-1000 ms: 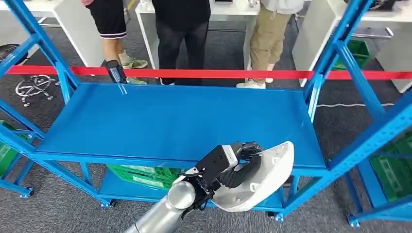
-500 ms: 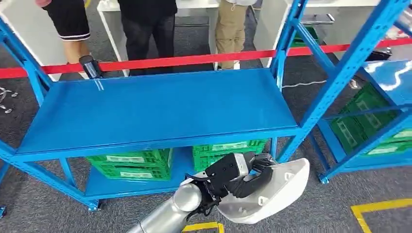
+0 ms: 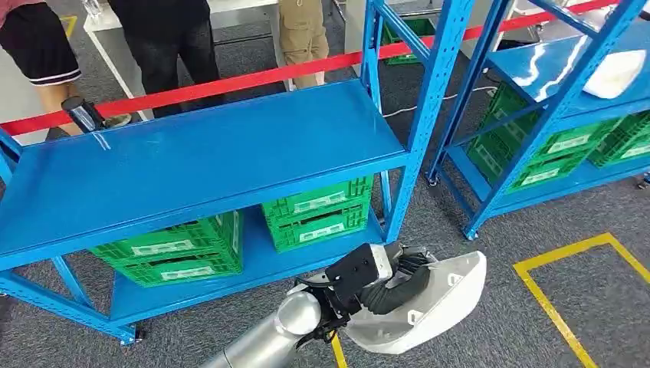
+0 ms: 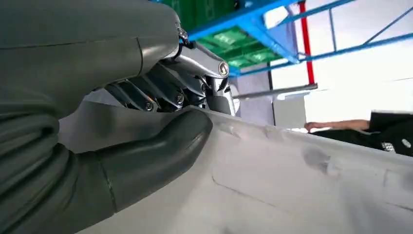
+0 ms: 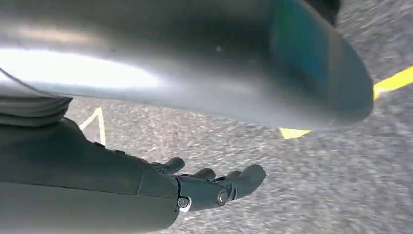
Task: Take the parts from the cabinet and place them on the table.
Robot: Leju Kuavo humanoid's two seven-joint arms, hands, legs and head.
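Observation:
My left hand (image 3: 381,278) grips a large white curved shell part (image 3: 433,310) by its rim, low in the head view, above the grey carpet and in front of the blue cabinet (image 3: 192,165). In the left wrist view the thumb (image 4: 146,156) presses on the white part (image 4: 302,185) with the darker fingers on its other side. The cabinet's top shelf is bare. Another white part (image 3: 617,73) lies on a shelf of a second blue rack (image 3: 563,92) at the far right. My right hand (image 5: 209,187) hangs over the carpet with its fingers apart, holding nothing.
Green crates (image 3: 318,215) sit on the cabinet's lower shelf, and more fill the second rack. A red barrier tape (image 3: 230,80) runs behind the cabinet, with several people (image 3: 165,38) standing past it. A yellow floor outline (image 3: 567,314) marks the carpet at the right.
The whole picture has shifted: the camera has turned right, so the cabinet sits further left and the second rack has come into view. My left hand still holds the white part.

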